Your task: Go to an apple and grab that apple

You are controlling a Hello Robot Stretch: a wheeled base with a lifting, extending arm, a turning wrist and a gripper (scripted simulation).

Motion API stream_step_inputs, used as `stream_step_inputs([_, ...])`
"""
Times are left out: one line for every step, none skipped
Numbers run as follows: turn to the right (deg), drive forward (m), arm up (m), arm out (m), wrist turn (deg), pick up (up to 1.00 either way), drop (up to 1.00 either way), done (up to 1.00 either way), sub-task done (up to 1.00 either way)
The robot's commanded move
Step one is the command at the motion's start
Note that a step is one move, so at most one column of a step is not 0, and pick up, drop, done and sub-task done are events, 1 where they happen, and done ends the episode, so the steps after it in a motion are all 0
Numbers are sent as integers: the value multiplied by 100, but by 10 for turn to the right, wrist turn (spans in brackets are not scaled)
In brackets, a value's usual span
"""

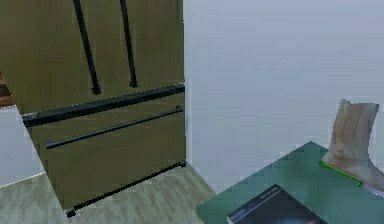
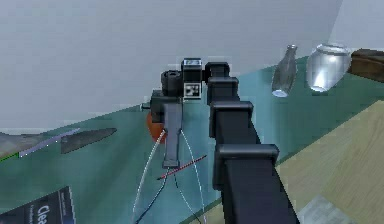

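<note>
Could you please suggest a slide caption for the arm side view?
Arm reaches across the teal table, its claw at a reddish blob, glass bottle and vase farther along.

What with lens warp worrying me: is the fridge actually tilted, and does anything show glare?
Forward view: the fridge leans only in the picture, a lens effect. Arm side view: bright highlights on the glass bottle and the shiny vase.

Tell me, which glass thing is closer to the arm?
The slim bottle. It stands between the arm and the wider, rounder vase.
</note>
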Motion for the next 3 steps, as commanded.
stream_step_inputs([0,0,0,0,450,0,0,0,0])
stream_step_inputs([0,0,0,0,450,0,0,0,0])
stream_step_inputs([0,0,0,0,450,0,0,0,0])
